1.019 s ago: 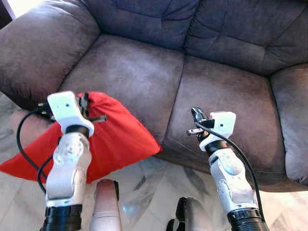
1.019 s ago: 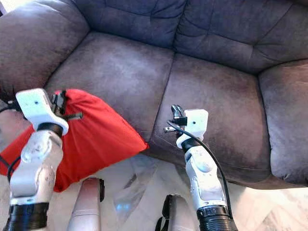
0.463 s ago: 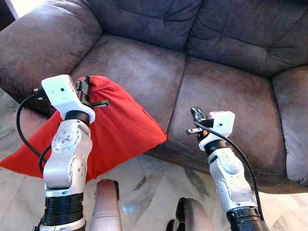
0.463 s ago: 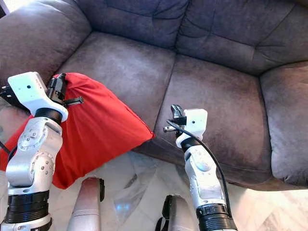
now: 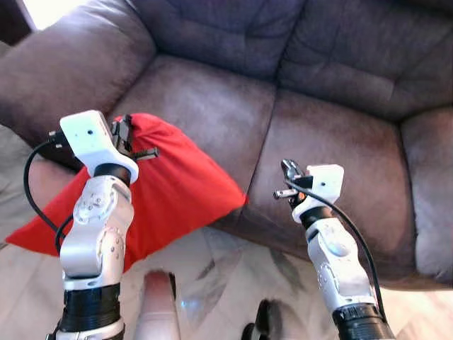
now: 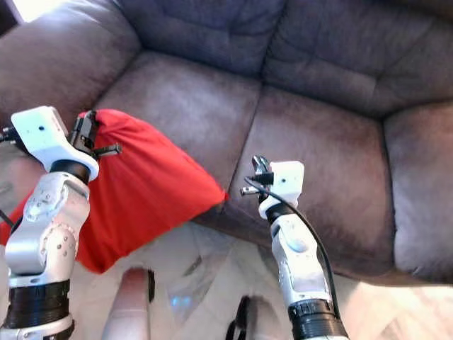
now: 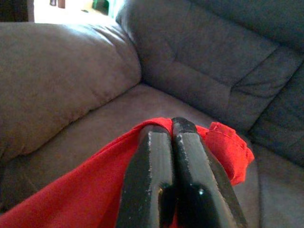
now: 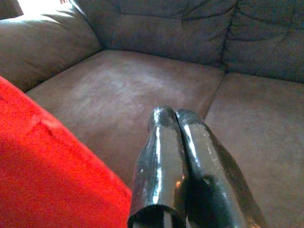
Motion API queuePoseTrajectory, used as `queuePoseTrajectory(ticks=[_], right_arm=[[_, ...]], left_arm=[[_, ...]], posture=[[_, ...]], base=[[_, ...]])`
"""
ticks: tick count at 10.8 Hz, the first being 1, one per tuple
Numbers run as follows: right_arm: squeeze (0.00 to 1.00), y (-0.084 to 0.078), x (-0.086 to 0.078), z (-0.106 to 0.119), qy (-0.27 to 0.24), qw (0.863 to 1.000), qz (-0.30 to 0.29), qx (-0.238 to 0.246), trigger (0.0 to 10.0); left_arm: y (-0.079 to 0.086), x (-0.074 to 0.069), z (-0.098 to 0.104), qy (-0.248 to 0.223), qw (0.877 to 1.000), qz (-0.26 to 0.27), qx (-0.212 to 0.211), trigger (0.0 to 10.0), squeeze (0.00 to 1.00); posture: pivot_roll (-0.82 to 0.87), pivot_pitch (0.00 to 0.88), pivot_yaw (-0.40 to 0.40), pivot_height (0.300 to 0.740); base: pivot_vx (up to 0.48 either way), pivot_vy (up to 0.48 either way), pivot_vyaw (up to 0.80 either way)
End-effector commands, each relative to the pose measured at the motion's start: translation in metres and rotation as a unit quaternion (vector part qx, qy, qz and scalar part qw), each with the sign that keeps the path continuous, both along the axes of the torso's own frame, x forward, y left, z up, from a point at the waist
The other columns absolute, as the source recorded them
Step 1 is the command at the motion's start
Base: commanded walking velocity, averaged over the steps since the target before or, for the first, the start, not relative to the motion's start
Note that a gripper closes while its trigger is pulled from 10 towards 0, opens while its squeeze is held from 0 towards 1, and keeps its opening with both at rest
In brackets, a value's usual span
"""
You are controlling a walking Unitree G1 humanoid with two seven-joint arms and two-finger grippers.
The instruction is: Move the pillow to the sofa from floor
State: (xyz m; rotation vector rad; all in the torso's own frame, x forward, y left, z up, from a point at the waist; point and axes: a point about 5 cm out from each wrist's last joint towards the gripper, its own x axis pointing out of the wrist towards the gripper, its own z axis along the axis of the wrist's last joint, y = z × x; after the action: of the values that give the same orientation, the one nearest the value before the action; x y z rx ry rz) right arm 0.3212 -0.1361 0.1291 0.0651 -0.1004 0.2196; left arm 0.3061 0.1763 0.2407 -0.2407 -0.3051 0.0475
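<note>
From the left eye view, the robot stands facing the brown sofa (image 5: pixel 212 106), both silver arms bent up at the elbow. The left gripper (image 5: pixel 127 138) is raised over the front edge of the left seat cushion, pinching the top corner of the red pillow (image 5: pixel 177 191). The pillow hangs down from that corner, its upper part leaning on the sofa's front edge by the left armrest (image 5: pixel 71 71), its lower corner trailing toward the pale marbled floor (image 5: pixel 212 262). The right gripper (image 5: pixel 289 170) is held up empty in front of the seam between the two seat cushions, apart from the pillow.

The right eye view gives the same scene a little shifted: the pillow's right-hand corner reaches just to the seat's front edge, short of the right arm's wrist.

The left wrist view looks along the two black fingers (image 7: pixel 152 175), which are pressed together with red cloth bunched between and around them; a crumpled fold of the pillow sticks out past the tips. It also shows the armrest bulging close alongside and the seat cushion just behind the fold, which the head views hide behind the wrist housing.

The right wrist view shows its fingers (image 8: pixel 161 156) closed against each other with nothing between them, pointing at the left seat cushion, with the pillow's red side filling one near corner.
</note>
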Motion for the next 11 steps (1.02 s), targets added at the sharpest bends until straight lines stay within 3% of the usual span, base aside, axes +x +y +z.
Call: queuePoseTrajectory(ticks=[1,5,9,11], right_arm=[[0.0,-0.006,-0.001,-0.005,0.012,1.0,-0.009,-0.007,10.0],[0.0,-0.002,0.0,-0.012,0.031,0.999,0.001,-0.006,10.0],[0.0,-0.003,0.006,-0.022,0.073,0.997,-0.005,0.002,10.0],[0.0,0.001,0.011,-0.027,0.096,0.995,0.005,-0.018,10.0]], left_arm=[[-0.015,-0.014,0.046,-0.11,0.993,-0.046,0.006,10.0,0.0],[-0.031,-0.017,0.059,-0.126,0.982,-0.138,-0.029,10.0,0.0],[-0.03,-0.022,0.08,-0.16,0.968,-0.181,-0.073,10.0,0.0],[-0.038,-0.026,0.084,-0.164,0.959,-0.222,-0.056,10.0,0.0]], posture=[[0.15,0.205,-0.11,0.73],[0.15,0.184,-0.11,0.73],[0.16,0.155,-0.108,0.73],[0.17,0.144,-0.108,0.73]], base=[[0.0,0.0,0.0],[0.0,0.0,0.0],[0.0,0.0,0.0],[0.0,0.0,0.0]])
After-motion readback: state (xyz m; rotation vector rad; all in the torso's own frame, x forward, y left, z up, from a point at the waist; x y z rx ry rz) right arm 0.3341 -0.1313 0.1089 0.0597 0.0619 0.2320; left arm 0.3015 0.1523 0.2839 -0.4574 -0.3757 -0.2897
